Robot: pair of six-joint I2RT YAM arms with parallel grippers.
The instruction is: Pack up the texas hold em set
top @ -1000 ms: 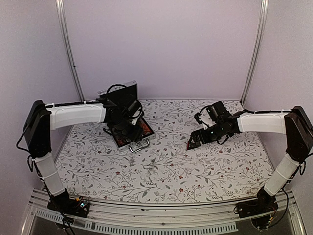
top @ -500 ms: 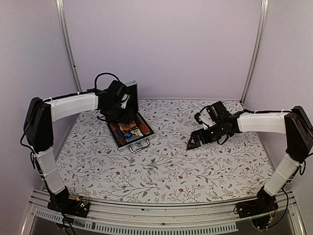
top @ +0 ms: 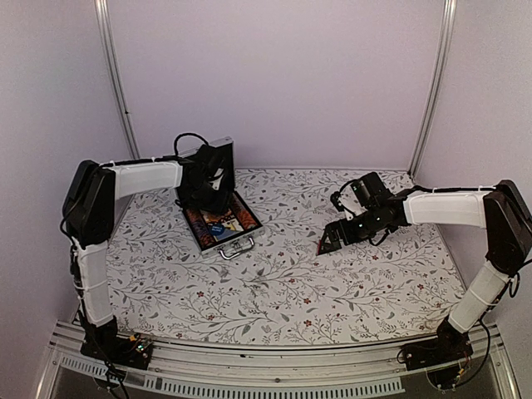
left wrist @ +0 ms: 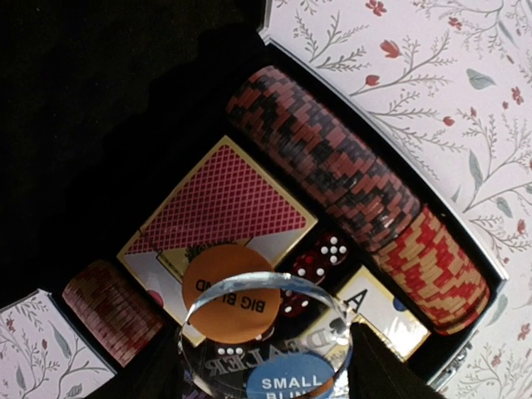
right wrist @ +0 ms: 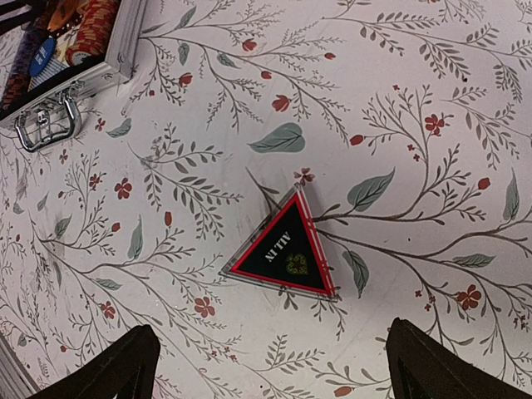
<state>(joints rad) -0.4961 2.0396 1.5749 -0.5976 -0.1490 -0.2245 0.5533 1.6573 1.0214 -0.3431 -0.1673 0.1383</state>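
Floral-print desk with a poker briefcase lying open at its far left.
Nearest, a triangular "ALL IN" token lies flat on the cloth, the right fingers spread wide apart above it, not touching. Farther left, the silver briefcase holds reddish chip rows, a red-backed card deck and red dice; over them the left fingers clamp a clear round dealer button.
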